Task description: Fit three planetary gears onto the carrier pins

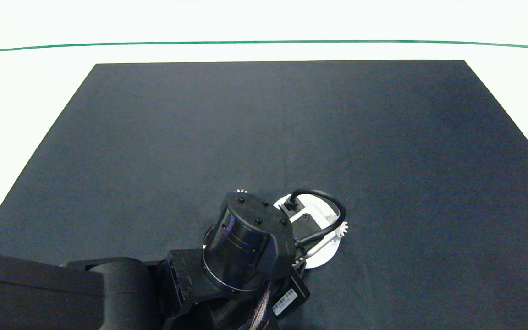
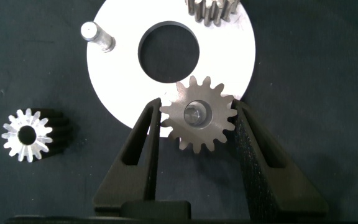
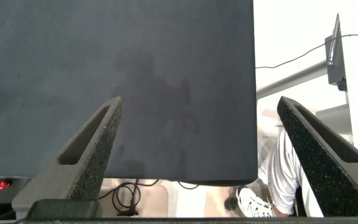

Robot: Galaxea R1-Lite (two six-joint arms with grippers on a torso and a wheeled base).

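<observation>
Left wrist view: the left gripper (image 2: pixel 197 121) stands directly over the edge of the white disc (image 2: pixel 229 43), its two fingers pinching one planetary gear (image 2: pixel 198 116) by its toothed rim. A peg end shows through that gear's centre hole, so the gear sits over a carrier pin; how far down it is seated cannot be told. Beyond the gripper, across the disc's large centre hole, a second gear (image 2: pixel 213 10) sits at the far rim, cut by the frame edge. One bare carrier pin (image 2: pixel 98 35) stands on the disc to the gripper's far side, apart from both gears. A third gear (image 2: pixel 27 134) lies on the dark mat (image 2: pixel 30 68) beside the gripper, off the disc. In the head view the left arm (image 1: pixel 245 238) covers most of the disc on the bench. The right gripper (image 3: pixel 204 162) hangs over the mat's edge with fingers spread wide, holding nothing; a person's shoe (image 3: pixel 252 202) shows past the bench.
</observation>
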